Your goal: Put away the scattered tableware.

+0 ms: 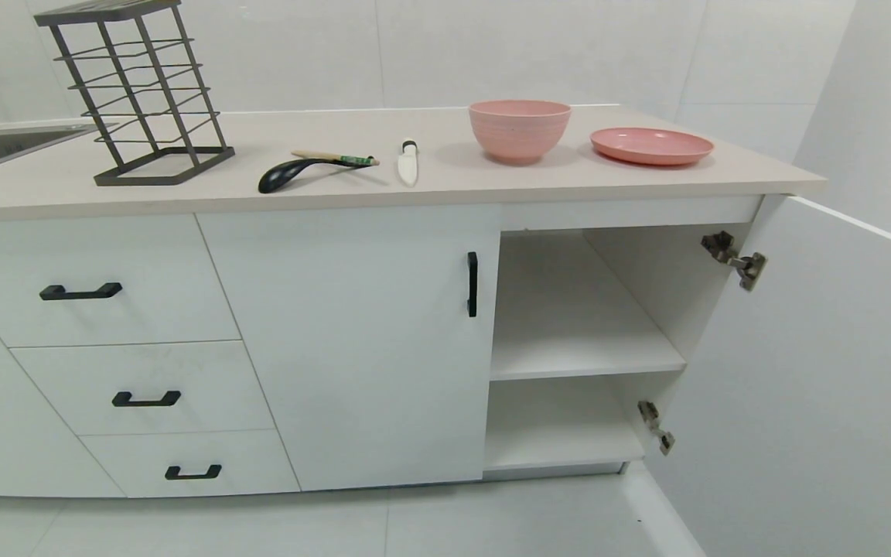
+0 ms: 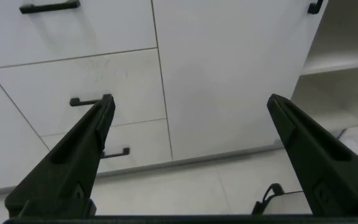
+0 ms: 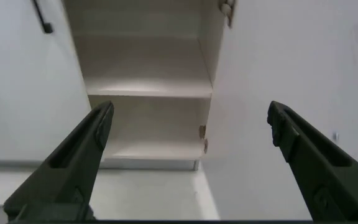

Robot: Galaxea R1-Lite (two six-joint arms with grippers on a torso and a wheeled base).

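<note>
1. Beige countertop against white tile, with white cabinets under it.
2. The pink bowl sits on top with the pink plate just to its right. To the bowl's left are the white knife, then the black spoon with a wooden stick across its handle. The wire rack is farther left.
3. Below the bowl the cupboard is open, and its door is swung out to the right.
4. Left gripper and right gripper are both spread wide and holding nothing, well below the bowl.

From the head, set back above the open cabinet: looking forward and down over the countertop topping it. From the left wrist, low: facing drawers and closed door beside that cabinet. From the right wrist, low, nearer: facing straight into it. Shared by all three: its shelves.
</note>
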